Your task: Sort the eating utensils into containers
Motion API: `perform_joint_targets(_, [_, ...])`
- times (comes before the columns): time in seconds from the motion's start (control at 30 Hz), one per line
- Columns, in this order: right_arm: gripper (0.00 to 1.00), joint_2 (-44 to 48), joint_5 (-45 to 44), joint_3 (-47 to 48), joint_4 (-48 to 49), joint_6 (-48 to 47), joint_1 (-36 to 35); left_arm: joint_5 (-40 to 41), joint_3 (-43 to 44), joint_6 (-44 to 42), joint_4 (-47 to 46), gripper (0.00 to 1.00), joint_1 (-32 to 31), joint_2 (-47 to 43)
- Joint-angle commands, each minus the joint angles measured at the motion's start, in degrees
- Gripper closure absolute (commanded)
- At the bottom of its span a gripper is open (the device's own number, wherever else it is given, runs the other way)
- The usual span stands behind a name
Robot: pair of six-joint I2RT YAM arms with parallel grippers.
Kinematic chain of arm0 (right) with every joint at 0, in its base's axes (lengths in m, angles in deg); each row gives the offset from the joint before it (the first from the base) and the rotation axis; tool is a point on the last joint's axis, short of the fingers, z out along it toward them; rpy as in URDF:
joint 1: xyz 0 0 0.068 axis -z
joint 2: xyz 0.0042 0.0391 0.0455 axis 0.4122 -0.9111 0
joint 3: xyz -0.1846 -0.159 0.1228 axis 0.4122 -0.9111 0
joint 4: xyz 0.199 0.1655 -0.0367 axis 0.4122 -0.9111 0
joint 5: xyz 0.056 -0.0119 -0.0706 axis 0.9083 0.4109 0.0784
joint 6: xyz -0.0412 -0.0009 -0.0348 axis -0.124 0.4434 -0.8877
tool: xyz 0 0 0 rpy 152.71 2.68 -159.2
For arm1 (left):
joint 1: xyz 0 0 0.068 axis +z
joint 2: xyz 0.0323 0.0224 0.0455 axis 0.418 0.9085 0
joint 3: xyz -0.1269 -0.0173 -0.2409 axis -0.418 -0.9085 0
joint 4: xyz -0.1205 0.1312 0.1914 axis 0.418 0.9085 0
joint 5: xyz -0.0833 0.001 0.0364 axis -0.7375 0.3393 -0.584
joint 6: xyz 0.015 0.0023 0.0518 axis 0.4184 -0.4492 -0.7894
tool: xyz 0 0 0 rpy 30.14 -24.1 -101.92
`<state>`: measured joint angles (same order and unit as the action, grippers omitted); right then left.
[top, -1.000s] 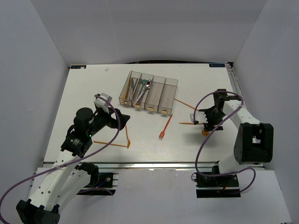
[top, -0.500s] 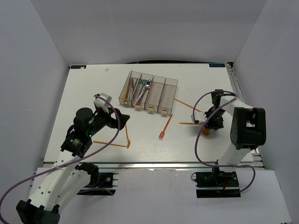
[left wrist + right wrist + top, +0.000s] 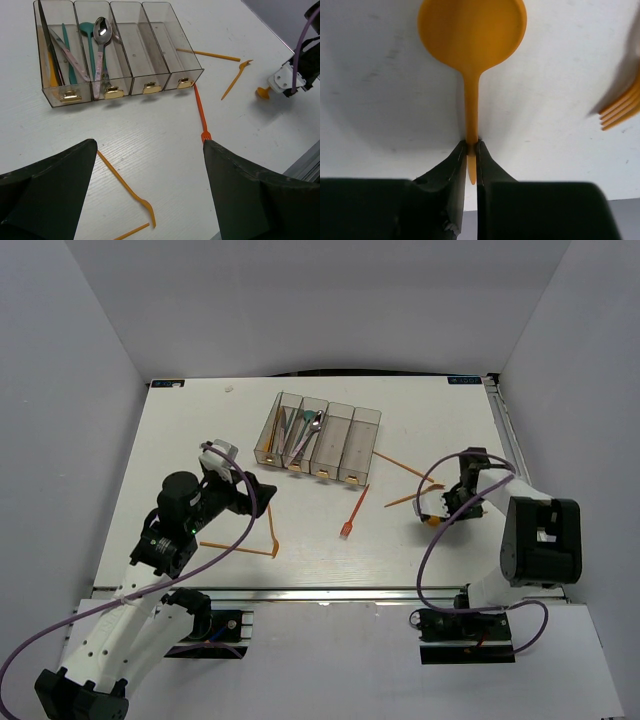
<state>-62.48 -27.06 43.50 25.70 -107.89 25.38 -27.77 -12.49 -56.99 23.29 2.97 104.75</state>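
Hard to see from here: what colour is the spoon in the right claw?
The spoon is plain orange; the right wrist view shows it best.

bins (image 3: 318,440) rear centre; fork (image 3: 354,507) just before them; spoon (image 3: 433,522) right of fork.

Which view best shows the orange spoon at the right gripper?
Right wrist: the orange spoon fills the frame, its handle pinched in the right gripper. Left wrist shows it small and distant; top external, just an orange speck.

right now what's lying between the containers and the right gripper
An orange straight stick and an orange fork lie between the containers and the right gripper, clearest in the left wrist view.
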Motion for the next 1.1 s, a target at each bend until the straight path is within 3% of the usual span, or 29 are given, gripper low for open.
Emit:
perform_joint_targets(0.0, [0.98, 6.0, 4.4, -5.0, -4.3, -3.3, 0.3, 0.9, -0.9, 0.2, -1.6, 0.02, -0.1, -1.3])
perform_joint_targets(0.13, [1.0, 14.2, 11.6, -4.7, -9.2, -3.2, -0.9, 1.5, -0.9, 1.9, -2.2, 0.02, -0.1, -1.6])
perform_joint_targets(0.2, [1.0, 17.7, 19.7, -2.4, -10.9, 2.6, -3.0, 0.0, -1.1, 3.3, -3.1, 0.02, -0.1, -1.5])
perform_joint_targets(0.33, [1.0, 20.0, 34.2, 7.5, -11.6, 25.8, -8.8, -10.2, -1.9, 6.1, -6.7, 0.02, 0.0, -0.1])
perform_joint_targets(0.37, [1.0, 20.2, 37.8, 8.7, -7.2, 39.2, -12.2, -13.3, -2.3, 6.3, -8.1, 0.02, 0.0, 1.1])
perform_joint_targets(0.43, [1.0, 20.8, 42.8, 11.2, -1.2, 48.6, -17.4, -18.7, -3.7, 11.3, -13.1, 0.02, -0.1, 3.5])
perform_joint_targets(0.47, [1.0, 21.3, 43.0, 11.5, 2.9, 62.0, -19.0, -19.9, -4.1, 13.0, -15.2, 0.02, 0.0, 4.4])
perform_joint_targets(0.5, [1.0, 21.4, 43.8, 11.5, 6.3, 67.1, -20.1, -21.6, -4.6, 19.2, -20.4, 0.04, 0.0, 5.5])
perform_joint_targets(0.6, [1.0, 19.9, 47.5, 12.7, 13.9, 80.1, -21.4, -20.8, -5.6, 27.0, -27.5, 0.08, -0.1, 9.4])
perform_joint_targets(0.7, [1.0, 17.5, 44.0, 14.3, 18.7, 91.1, -21.3, -16.4, -2.8, 29.7, -28.0, 0.13, -1.5, 14.2])
perform_joint_targets(0.8, [1.0, 16.3, 47.4, 13.3, 24.6, 100.5, -21.3, -14.2, -1.1, 32.0, -32.4, 0.15, -4.6, 19.3])
perform_joint_targets(1.07, [1.0, 17.0, 53.0, 9.9, 33.5, 112.8, -21.3, -10.3, 6.0, 31.2, -39.3, 0.2, -13.7, 31.6])
